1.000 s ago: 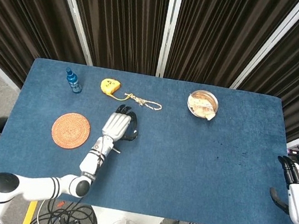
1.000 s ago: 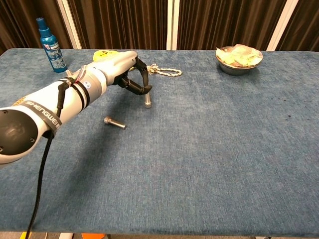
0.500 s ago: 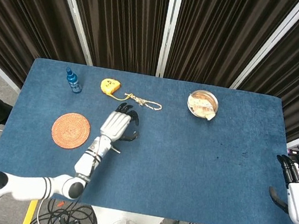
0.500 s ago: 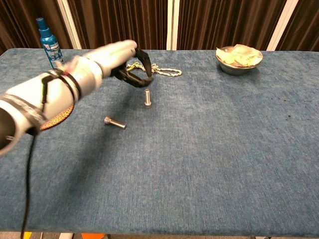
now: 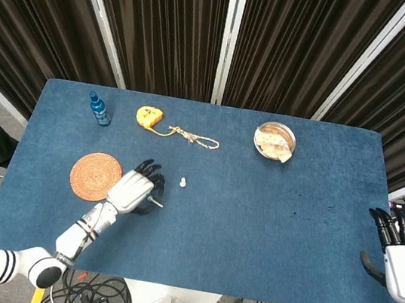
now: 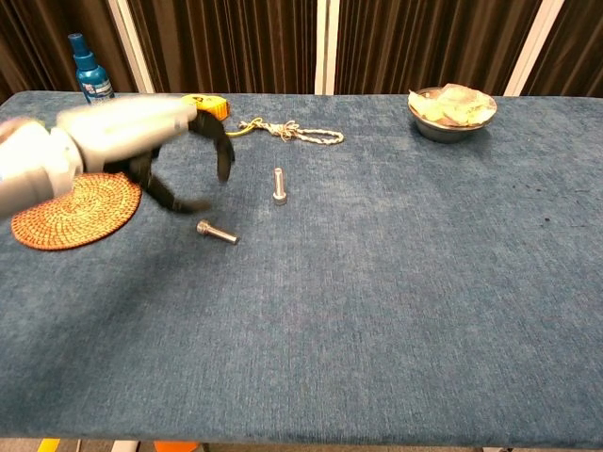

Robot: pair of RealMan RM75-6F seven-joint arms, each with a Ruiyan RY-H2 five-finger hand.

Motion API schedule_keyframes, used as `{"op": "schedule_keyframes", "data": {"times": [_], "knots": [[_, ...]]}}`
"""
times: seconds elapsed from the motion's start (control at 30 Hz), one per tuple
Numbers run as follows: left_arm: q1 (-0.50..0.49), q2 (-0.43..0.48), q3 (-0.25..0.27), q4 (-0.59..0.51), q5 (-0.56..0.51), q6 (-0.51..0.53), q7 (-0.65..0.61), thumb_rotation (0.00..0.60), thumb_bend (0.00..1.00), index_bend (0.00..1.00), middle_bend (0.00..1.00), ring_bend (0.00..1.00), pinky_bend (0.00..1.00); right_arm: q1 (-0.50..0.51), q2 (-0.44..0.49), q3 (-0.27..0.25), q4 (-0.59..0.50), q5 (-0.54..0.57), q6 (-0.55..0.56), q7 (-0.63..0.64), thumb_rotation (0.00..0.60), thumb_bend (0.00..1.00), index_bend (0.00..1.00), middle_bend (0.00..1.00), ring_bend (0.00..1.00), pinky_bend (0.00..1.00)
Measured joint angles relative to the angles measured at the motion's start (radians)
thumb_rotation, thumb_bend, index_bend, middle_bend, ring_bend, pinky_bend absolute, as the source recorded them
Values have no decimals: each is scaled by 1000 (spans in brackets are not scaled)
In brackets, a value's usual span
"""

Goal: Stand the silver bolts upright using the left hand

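1. Two bolts on table (image 6: 396, 282): upright bolt (image 6: 279, 185) near centre-left, lying bolt (image 6: 217, 232) just in front-left of it.
2. Left hand (image 6: 141, 141) above lying bolt, fingers spread, holding nothing, blurred.
3. Right hand (image 5: 401, 253) at table's right edge, fingers apart, idle.

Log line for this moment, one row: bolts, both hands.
upright silver bolt: standing, free | lying silver bolt: on its side, untouched | left hand: open, above lying bolt | right hand: idle at table edge
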Motion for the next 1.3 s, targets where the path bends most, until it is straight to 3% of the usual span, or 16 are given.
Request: {"op": "schedule_keyframes", "data": {"times": [0.57, 1.3], "knots": [[-29, -134, -14, 169, -39, -61, 118, 600, 285, 481, 234, 59, 0, -9, 4, -3, -12, 6, 6, -13, 600, 191, 95, 142, 0, 6], [-40, -173, -33, 232, -109, -111, 149, 600, 350, 514, 231, 59, 0, -10, 6, -2, -17, 15, 2, -19, 600, 190, 95, 142, 0, 6]]}}
